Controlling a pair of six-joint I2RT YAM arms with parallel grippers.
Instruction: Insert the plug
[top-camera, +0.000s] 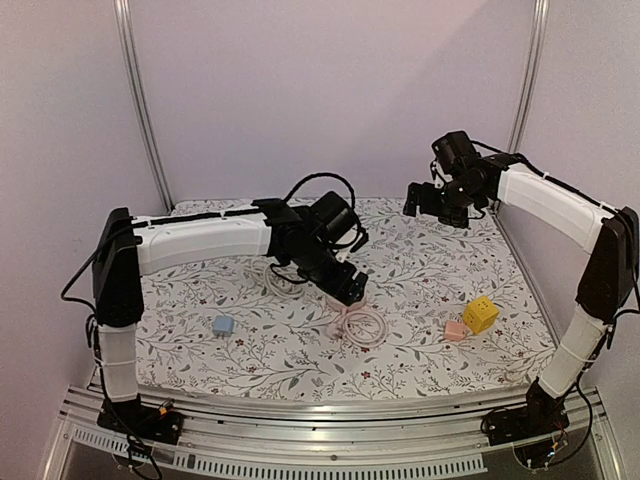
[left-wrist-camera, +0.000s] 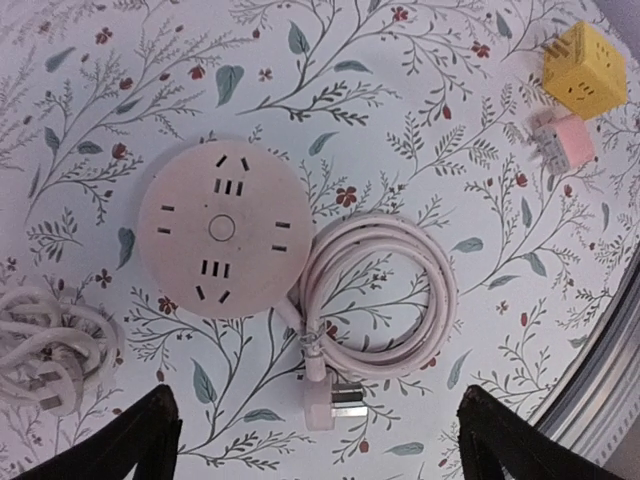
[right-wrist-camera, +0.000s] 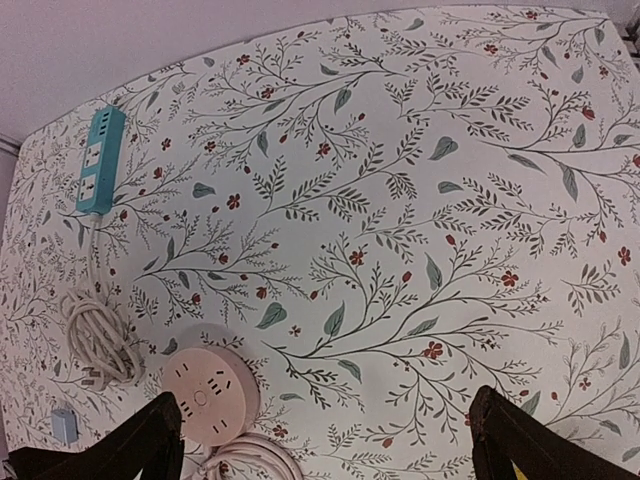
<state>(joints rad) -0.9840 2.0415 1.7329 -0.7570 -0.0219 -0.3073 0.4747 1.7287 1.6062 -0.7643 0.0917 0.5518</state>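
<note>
Lying flat on the table (left-wrist-camera: 470, 150) beside its coiled cable (left-wrist-camera: 441, 300), the plug (left-wrist-camera: 325, 402) points its prongs near-right. The left gripper (top-camera: 352, 289) and the right gripper (top-camera: 413, 200) hover with fingers spread, pinching nothing.

The floral table (top-camera: 420, 270) carried a round pink socket hub (left-wrist-camera: 221, 228). Its coiled cord (left-wrist-camera: 380, 295) lay just beside the hub, and a white cable bundle (left-wrist-camera: 45, 345) lay near the hub's opposite side. A yellow cube adapter (left-wrist-camera: 585, 65) and a pink adapter (left-wrist-camera: 563, 143) sat together beyond the coil. A teal power strip (right-wrist-camera: 100, 160) lay well apart from the hub.
</note>
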